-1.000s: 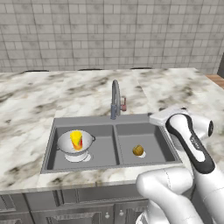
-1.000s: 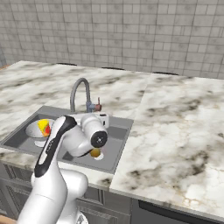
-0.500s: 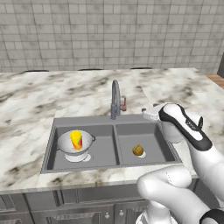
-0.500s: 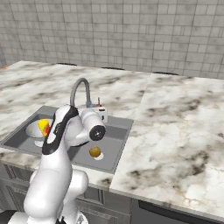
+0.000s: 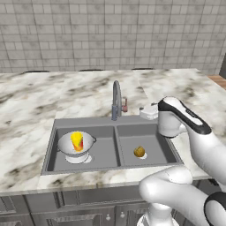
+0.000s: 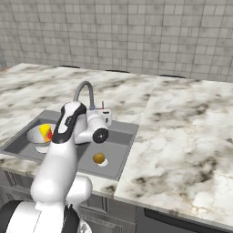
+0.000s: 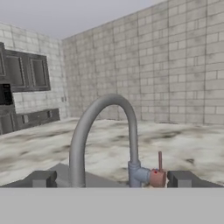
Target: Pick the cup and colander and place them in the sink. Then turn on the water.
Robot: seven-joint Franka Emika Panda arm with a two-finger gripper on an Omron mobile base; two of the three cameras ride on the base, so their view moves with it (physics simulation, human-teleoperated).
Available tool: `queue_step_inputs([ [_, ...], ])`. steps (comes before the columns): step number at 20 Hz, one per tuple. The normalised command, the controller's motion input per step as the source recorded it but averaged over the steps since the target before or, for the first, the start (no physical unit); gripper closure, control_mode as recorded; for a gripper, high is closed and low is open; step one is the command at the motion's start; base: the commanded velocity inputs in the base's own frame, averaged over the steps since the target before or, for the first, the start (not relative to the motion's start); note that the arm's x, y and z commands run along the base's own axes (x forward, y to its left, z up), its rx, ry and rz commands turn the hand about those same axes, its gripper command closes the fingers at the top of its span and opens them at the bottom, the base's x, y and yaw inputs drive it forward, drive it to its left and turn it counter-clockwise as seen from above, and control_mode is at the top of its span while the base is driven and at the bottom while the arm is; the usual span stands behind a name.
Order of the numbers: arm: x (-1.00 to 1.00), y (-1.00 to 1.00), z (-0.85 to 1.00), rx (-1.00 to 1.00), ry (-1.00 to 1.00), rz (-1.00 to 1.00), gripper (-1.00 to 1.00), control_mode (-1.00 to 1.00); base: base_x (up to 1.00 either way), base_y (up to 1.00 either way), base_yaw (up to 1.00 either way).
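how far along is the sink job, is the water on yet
Done: the cup sits inside the colander, which rests in the sink's left basin. In hand: nothing; the open gripper faces the faucet and its red handle. Left: turning the water on; no stream falls from the spout.

Yellow cup (image 5: 77,141) (red-orange patch), white colander (image 5: 76,147), grey sink (image 5: 114,126).

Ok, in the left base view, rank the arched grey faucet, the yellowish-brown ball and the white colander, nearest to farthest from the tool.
1. Arched grey faucet, just left of the tool.
2. Yellowish-brown ball, right basin.
3. White colander, left basin.
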Motion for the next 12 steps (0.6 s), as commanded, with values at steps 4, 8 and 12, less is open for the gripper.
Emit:
queue_step_inputs([
  [4, 0.15, 0.0, 0.0, 0.0, 0.0, 0.0, -1.0, -1.0, 0.0, 0.0, 0.0],
  [8, 0.17, 0.0, -0.05, 0.0, 0.0, 0.0, -1.0, -1.0, 0.0, 0.0, 0.0],
  [12, 0.18, 0.0, -0.15, 0.0, 0.0, -0.01, -1.0, -1.0, 0.0, 0.0, 0.0],
])
